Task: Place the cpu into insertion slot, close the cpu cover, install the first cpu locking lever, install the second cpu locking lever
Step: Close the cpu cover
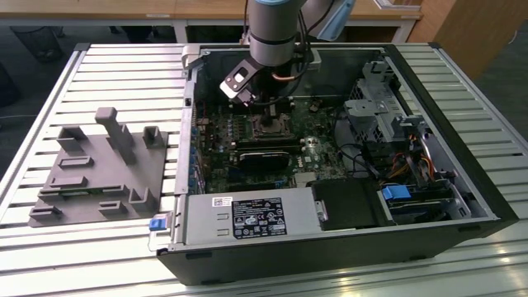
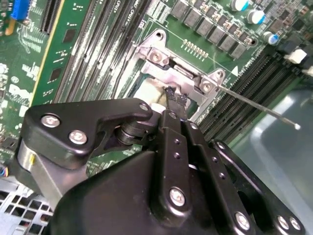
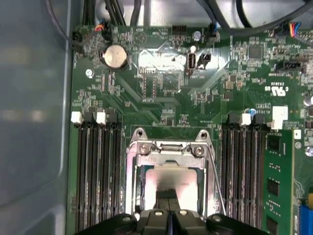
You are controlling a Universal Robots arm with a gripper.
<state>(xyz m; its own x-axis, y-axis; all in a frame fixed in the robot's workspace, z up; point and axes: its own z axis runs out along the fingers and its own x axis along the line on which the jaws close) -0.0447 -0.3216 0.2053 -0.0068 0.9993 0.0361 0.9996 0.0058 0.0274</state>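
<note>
The cpu (image 3: pixel 172 178) lies in the insertion slot (image 3: pixel 141 182), just beneath the fingers (image 3: pixel 163 194), pressed narrowly together.

The scene is lit evenly by soft, diffuse light from above, and shadows are kept faint. In the exterior view, bright glare is thrown off the slatted table (image 1: pixel 347 278) along its near edge, while the inside of the computer case (image 1: pixel 330 257) is left dimmer. In the first wrist view, a pale sheen is seen on the green circuit board (image 3: pixel 161 63) and the cpu (image 3: pixel 171 180). In the second wrist view, the black gripper (image 2: pixel 173 98) is rendered dark.
</note>
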